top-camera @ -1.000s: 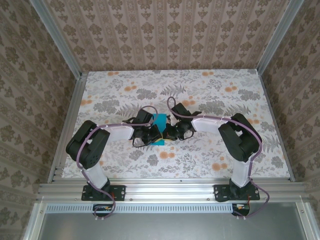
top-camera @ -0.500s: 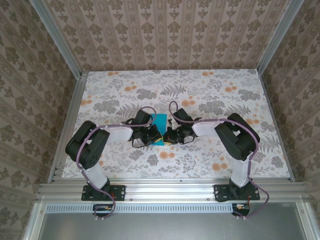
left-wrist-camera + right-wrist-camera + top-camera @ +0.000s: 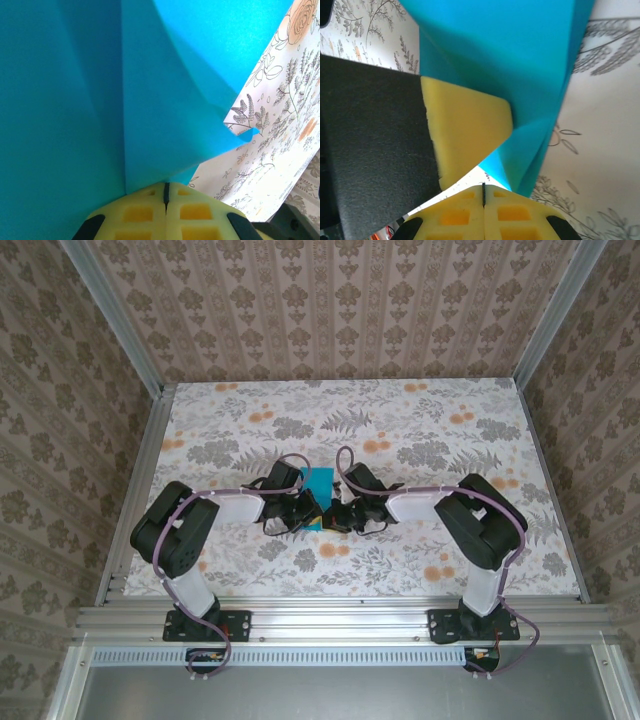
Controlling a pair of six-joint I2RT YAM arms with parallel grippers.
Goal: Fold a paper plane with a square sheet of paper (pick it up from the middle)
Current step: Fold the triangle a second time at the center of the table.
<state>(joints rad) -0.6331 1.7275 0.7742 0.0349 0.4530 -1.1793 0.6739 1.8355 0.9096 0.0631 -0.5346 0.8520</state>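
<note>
The square sheet of paper (image 3: 318, 483) is bright cyan and lies folded in creased layers on the floral table, between the two grippers. In the left wrist view the paper (image 3: 100, 90) shows overlapping flaps. My left gripper (image 3: 303, 512) is shut, its yellow pads (image 3: 145, 212) pressed together with their tip against the paper. In the right wrist view the left gripper's yellow pad (image 3: 465, 132) rests on the paper (image 3: 510, 55). My right gripper (image 3: 337, 516) is shut too, and its tip (image 3: 483, 186) sits just off the paper's near corner with nothing between the pads.
The floral table (image 3: 430, 440) is enclosed by patterned walls and aluminium rails (image 3: 330, 615). Both forearms lie low across the table's near half, and bare table lies behind the paper.
The right gripper has slid slightly toward the paper's near edge. The left gripper and the paper have hardly moved.
</note>
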